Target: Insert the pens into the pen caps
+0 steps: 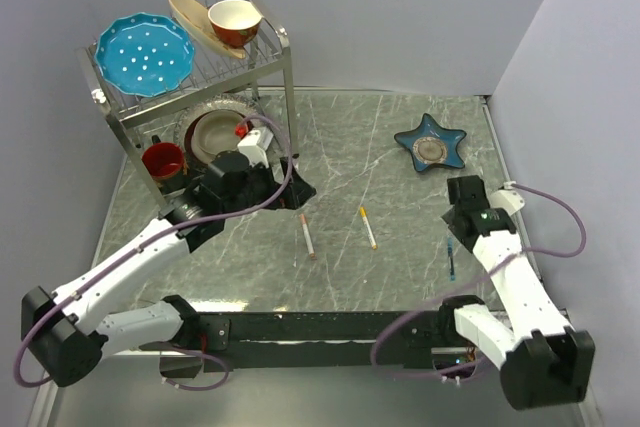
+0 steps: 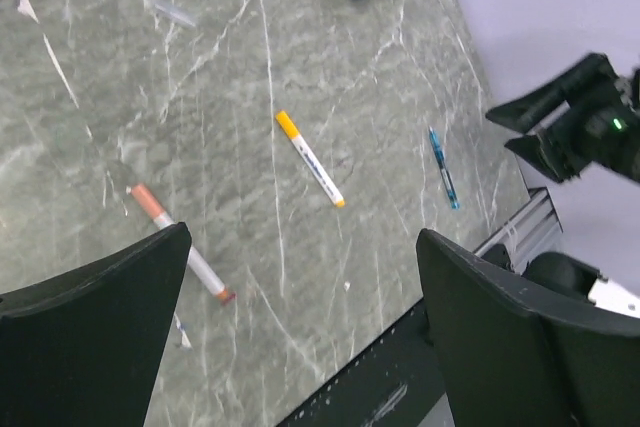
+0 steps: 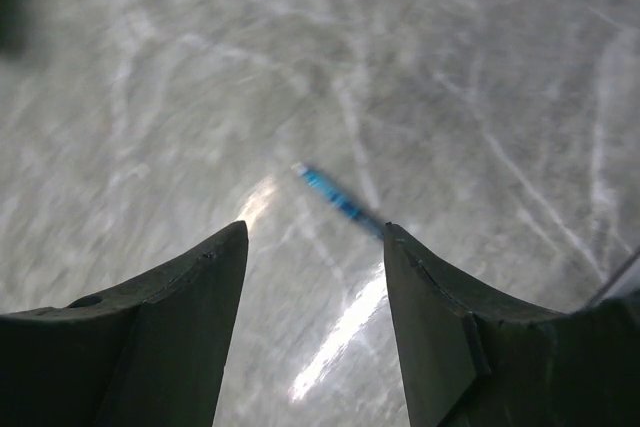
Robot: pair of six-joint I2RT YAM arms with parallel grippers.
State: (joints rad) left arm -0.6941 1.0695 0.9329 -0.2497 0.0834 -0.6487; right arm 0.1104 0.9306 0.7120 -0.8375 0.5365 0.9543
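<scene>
Though tiny from above, blue pen (image 3: pixel 338 199) plain wrist-side, beside spread right gripper (image 3: pixel 315 230); left gripper (image 2: pixel 305 235) spread wide.

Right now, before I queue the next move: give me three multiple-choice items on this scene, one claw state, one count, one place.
1. The left claw is:
A shut on a pen
B open and empty
C shut on a cap

2. Pens lying on the table:
A one
B two
C three

3. The blue pen lies:
A by the right claw
B between the left claw's fingers
C at the table's far edge

Answers:
1. B, its fingers stand wide apart with nothing held between them.
2. C, a pink-ended pen, an orange-ended pen and the blue pen lie apart.
3. A, the right wrist view shows it just past that claw's fingertips.
</scene>
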